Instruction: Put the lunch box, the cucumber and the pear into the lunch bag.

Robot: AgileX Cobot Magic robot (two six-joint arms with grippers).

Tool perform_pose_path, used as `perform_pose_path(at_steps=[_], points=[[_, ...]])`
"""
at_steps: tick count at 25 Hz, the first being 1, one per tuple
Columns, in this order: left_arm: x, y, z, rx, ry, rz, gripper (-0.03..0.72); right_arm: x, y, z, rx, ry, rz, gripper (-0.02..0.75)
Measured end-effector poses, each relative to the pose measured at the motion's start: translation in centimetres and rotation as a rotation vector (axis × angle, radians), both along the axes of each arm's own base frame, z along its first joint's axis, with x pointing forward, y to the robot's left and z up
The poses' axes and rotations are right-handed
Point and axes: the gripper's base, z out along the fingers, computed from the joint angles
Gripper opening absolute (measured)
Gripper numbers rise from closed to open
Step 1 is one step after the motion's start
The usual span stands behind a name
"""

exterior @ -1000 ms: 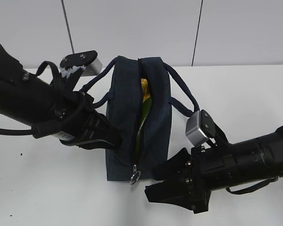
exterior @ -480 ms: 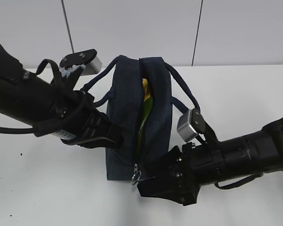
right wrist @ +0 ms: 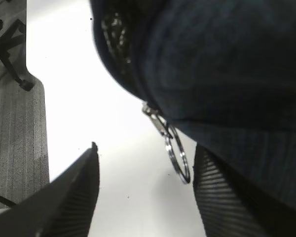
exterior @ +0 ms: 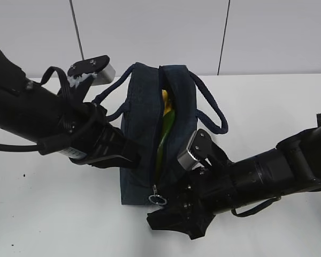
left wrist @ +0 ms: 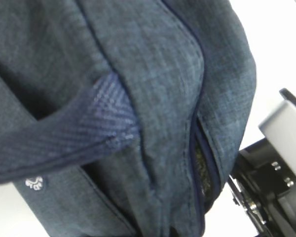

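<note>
- The right hand (right wrist: 143, 190) stands with jaws apart on either side of the ring pull (right wrist: 176, 155), not yet gripping it.
- The left hand (exterior: 129, 158) – pinched together – presses against the lunch bag (exterior: 142, 118) side, seemingly bracing it; whether it grips fabric I cannot tell.
- The bag stands on the worktop (exterior: 53, 214), zipper open, something yellow and green showing inside – packing looks done.
- Zipping seems next: close on the ring, then draw it along the opening.

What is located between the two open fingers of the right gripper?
In the right wrist view, the metal ring pull of the lunch bag hangs between the right gripper's fingers, above bare white table, untouched.
</note>
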Motion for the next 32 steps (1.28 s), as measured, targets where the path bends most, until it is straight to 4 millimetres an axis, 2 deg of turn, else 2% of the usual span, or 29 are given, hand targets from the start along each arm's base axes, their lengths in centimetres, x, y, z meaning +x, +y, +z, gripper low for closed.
perform_pose_path(at_steps=[4,7,16,18,21,23,32], points=[[0.00,0.00,0.00,0.000,0.000,0.000,-0.012,0.16,0.00,0.04,0.001,0.001,-0.015,0.469],[0.00,0.00,0.00,-0.001,0.000,0.000,-0.012,0.37,0.07,0.17,0.003,-0.007,-0.016,0.432],[0.00,0.00,0.00,-0.001,0.000,0.000,-0.012,0.77,0.20,0.36,0.006,-0.015,-0.023,0.226],[0.00,0.00,0.00,-0.001,0.000,0.000,-0.012,0.77,0.20,0.31,0.006,-0.009,-0.025,0.164],[0.00,0.00,0.00,-0.001,0.000,0.000,-0.012,0.81,0.22,0.34,0.007,-0.005,-0.028,0.026],[0.00,0.00,0.00,-0.001,0.000,0.000,-0.012,0.86,0.24,0.38,0.010,0.001,-0.033,0.006],[0.00,0.00,0.00,-0.001,0.000,0.001,-0.012,0.43,0.50,0.73,0.064,0.074,-0.019,0.006]])
